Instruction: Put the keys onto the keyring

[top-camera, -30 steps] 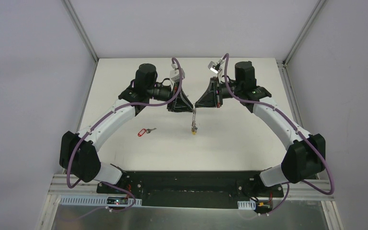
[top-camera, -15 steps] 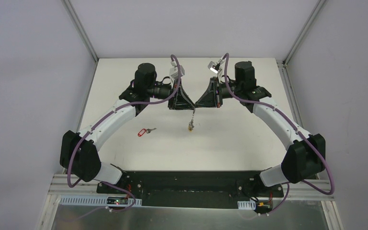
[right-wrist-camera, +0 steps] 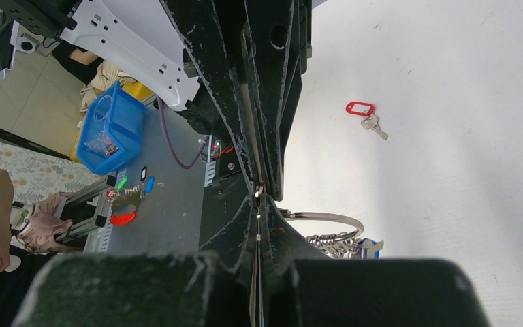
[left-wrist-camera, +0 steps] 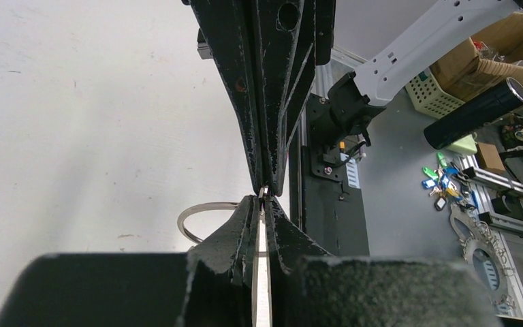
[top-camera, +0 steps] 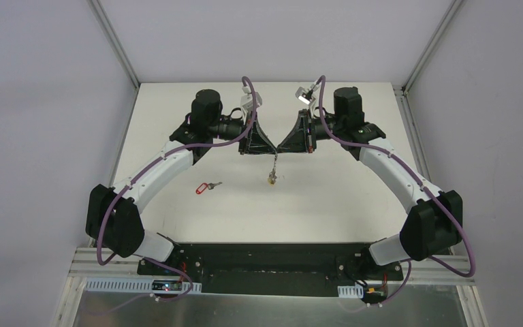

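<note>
Since a sec ago: brings L gripper (left-wrist-camera: pixel 262 204) in tip-to-tip w/ R gripper (right-wrist-camera: pixel 257 204), narrows L jaws to a slit at top of keyring (right-wrist-camera: pixel 327 218); gripped or not, can't tell. Keeps R gripper pinched on ring, bunch dangling below. Leaves red-tag key (top-camera: pixel 208 187) on table (top-camera: pixel 327 197), well left; threading not begun.

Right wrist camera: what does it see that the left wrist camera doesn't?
Only the right wrist view shows the red-tagged key lying on the table, the bunch of keys on the keyring, and a blue bin off the table. Only the left wrist view shows cardboard boxes and a black tube. Both show the left gripper and right gripper meeting tip to tip, with the keyring beside them.
</note>
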Controlling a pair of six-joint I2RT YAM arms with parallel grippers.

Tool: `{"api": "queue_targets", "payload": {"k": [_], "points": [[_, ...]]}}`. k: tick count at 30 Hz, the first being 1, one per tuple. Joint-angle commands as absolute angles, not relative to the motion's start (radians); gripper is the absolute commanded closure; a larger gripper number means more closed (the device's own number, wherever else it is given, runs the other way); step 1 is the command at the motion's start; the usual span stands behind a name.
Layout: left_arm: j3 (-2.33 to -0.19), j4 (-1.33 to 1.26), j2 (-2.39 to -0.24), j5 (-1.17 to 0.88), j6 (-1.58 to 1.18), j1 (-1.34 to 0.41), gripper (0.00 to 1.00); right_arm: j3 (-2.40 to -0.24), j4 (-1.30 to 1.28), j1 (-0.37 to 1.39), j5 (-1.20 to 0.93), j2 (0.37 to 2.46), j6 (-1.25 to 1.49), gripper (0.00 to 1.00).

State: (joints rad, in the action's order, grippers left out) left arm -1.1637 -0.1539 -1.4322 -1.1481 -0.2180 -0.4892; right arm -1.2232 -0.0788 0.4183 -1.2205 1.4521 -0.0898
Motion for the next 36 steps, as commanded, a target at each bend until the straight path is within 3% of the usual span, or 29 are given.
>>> {"api": "queue_targets", "payload": {"k": [1,17,28,36], "points": [[-1.168,-0.21,-1.426,-1.185,-0.226,-0.486,0.96,-1.23,-0.027,0.415,-1.248,1.414,-0.09,1.0],[-1.146,-0.192,-1.385,-1.113,-0.276,-0.486,1.0,-1.239,-0.057,0.415,-1.144,1.415,-0.108,0.99],[-1.131,-0.031,-1.316,-1.025,-0.153,-0.485,1.0,-1.238,-0.071,0.386,-1.086,1.381,-0.114,0.52],[-1.153,0.155,-1.263,-0.885,-0.078,-0.48,1.0,-1.236,-0.079,0.371,-1.018,1.365,-0.118,0.48]]}}
